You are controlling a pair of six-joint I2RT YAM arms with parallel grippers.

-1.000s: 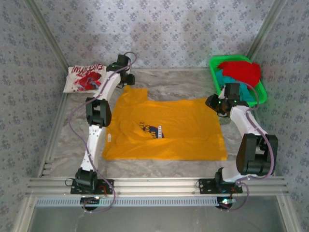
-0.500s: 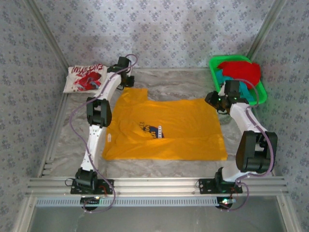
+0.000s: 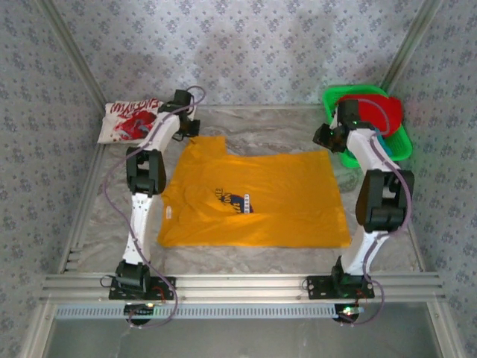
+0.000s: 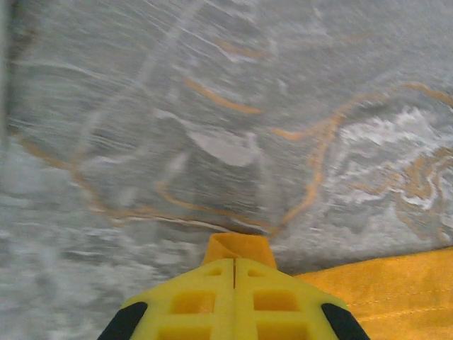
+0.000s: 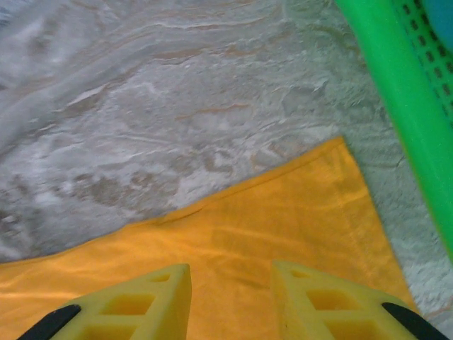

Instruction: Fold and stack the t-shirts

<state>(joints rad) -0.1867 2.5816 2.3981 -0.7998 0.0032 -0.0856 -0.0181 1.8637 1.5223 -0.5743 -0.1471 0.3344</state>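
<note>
Left wrist: your left gripper point(image 4: 234, 263), open a second ago, now pinches the yellow-orange cloth t-shirt point(image 4: 396, 290); right gripper point(image 5: 230, 273), jaws apart, moved farther back.

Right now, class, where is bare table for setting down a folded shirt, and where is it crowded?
Free: far strip between yellow shirt and back wall; near strip between its hem and the rail. Crowded: around the green basket.

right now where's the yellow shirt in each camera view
Top external: yellow shirt spread flat mid-table.
Left wrist: shirt at bottom right.
Right wrist: shirt across the lower half, corner near the green basket.
Shared landmark: the marbled table.
</note>
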